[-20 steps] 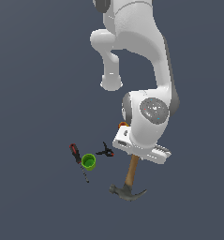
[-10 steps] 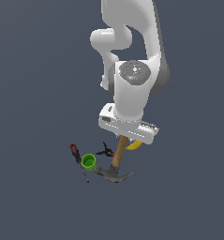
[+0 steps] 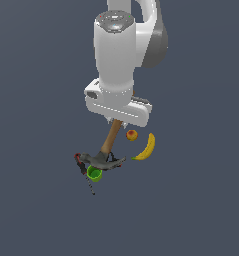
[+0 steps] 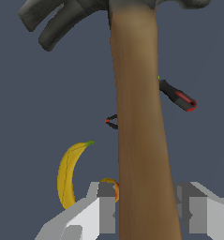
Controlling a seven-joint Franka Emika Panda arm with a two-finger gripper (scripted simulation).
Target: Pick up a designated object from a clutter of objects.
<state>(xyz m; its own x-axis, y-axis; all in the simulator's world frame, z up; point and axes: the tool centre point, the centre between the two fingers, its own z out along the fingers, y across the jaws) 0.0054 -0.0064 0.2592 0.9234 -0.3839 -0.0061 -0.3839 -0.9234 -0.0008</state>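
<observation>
I see the gripper (image 4: 144,211) clamped on the hammer (image 3: 109,145) handle, one finger (image 4: 101,211) on each side. The hammer hangs toward seven o'clock, head over the green cup (image 3: 94,174); banana (image 3: 146,147) at four.

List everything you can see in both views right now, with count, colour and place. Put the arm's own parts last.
hammer: 1, brown wooden handle, dark grey head, hanging head-down from the gripper, above the other items.
banana: 1, yellow, toward the exterior view's right of the hammer.
apple: 1, red-yellow, beside the banana.
cup: 1, green, below the hammer head in the exterior view.
screwdriver: 1, red-black, by the cup.
clamp: 1, black-red, small, partly hidden behind the handle in the wrist view.
gripper: 1, white-grey, fingers either side of the hammer handle.
arm: 1, white, above the clutter.
</observation>
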